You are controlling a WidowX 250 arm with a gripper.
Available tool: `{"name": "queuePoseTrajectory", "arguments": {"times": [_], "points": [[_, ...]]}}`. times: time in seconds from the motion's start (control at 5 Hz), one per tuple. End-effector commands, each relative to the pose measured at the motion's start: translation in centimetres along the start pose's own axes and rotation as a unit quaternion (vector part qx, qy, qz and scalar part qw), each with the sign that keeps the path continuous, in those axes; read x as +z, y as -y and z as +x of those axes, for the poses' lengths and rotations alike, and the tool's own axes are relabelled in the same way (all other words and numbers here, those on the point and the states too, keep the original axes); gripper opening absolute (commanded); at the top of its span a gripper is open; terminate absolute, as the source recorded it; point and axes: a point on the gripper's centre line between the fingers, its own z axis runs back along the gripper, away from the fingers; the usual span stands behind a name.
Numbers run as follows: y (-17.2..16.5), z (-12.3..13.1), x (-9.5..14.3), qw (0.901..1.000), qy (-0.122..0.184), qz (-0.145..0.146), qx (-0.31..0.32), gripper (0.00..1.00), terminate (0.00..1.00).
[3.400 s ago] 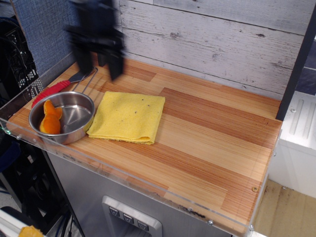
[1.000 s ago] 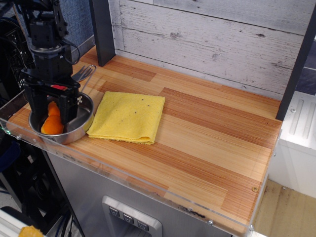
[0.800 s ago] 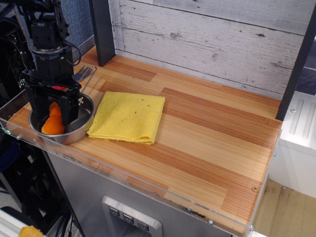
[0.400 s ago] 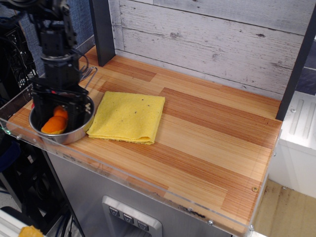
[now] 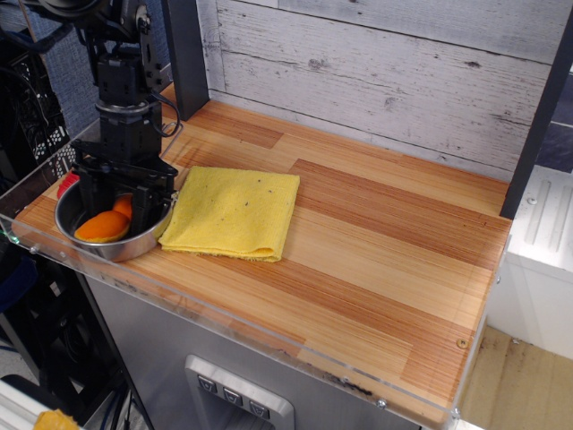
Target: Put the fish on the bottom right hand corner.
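the wood-plank surface (image 5: 376, 242) is edged by a clear acrylic rim (image 5: 224, 313) along its near and left sides, with a whitewashed plank wall (image 5: 385, 72) behind. from the centre out to 3 and 5 o'clock the planks lie bare, and the bottom right hand corner (image 5: 439, 358), marked by a small screw (image 5: 462, 343), is well apart from everything else. a yellow folded cloth (image 5: 233, 211) lies at about 9 o'clock, just beside a steel bowl (image 5: 112, 231) at the left edge. the fish (image 5: 106, 223) lies inside the bowl, orange and partly hidden. the black gripper (image 5: 124, 204) reaches down into the bowl; its jaws stand either side of the fish, but i cannot tell whether they pinch it. no readable writing shows.
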Motion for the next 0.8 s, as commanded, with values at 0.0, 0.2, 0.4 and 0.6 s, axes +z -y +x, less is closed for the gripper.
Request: {"name": "queuePoseTrajectory", "arguments": {"times": [0.0,0.2,0.4,0.6], "points": [[0.1,-1.2,3.6,0.9971,0.069,0.012,0.03,0.0,0.0],[1.5,-2.4,8.4,0.9901,0.13,0.003,0.053,0.0,0.0],[3.9,-4.0,12.0,0.9818,0.183,0.007,0.049,0.0,0.0],[8.4,-5.0,14.0,0.9744,0.223,-0.022,-0.021,0.0,0.0]]}}
